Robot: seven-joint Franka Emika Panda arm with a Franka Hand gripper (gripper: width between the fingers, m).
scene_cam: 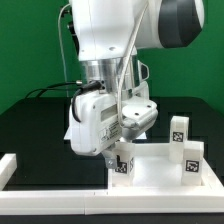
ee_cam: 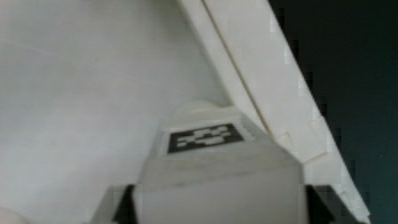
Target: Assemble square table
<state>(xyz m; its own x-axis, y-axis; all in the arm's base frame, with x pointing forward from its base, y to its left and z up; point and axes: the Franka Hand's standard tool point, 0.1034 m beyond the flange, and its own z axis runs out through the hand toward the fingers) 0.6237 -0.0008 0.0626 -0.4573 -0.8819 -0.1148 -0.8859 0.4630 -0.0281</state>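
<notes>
At the exterior view's left we see the black table surface (scene_cam: pixel 35 130) and, along its front edge, a long white border rail (scene_cam: pixel 40 172) with a short raised end at the far left. Moving toward the middle, the white robot arm (scene_cam: pixel 110 30) comes down from above, and its gripper (scene_cam: pixel 121 152) hangs low over the near left corner of the square table top (scene_cam: pixel 160 170). Under the gripper stands a white leg block (scene_cam: pixel 122 163) with a black-and-white tag on its front face; it stands upright on the top, close to its raised rim.

In the wrist view, the two dark fingers (ee_cam: pixel 125 205) stand apart, one on each side of this leg block (ee_cam: pixel 217 160), and the block fills the space between them. We cannot tell if the pads really press on it.

Further toward the exterior view's right, a second tagged leg block (scene_cam: pixel 190 158) stands upright on the top near its right edge, and a third one (scene_cam: pixel 178 128) stands behind it, nearer to the back.
</notes>
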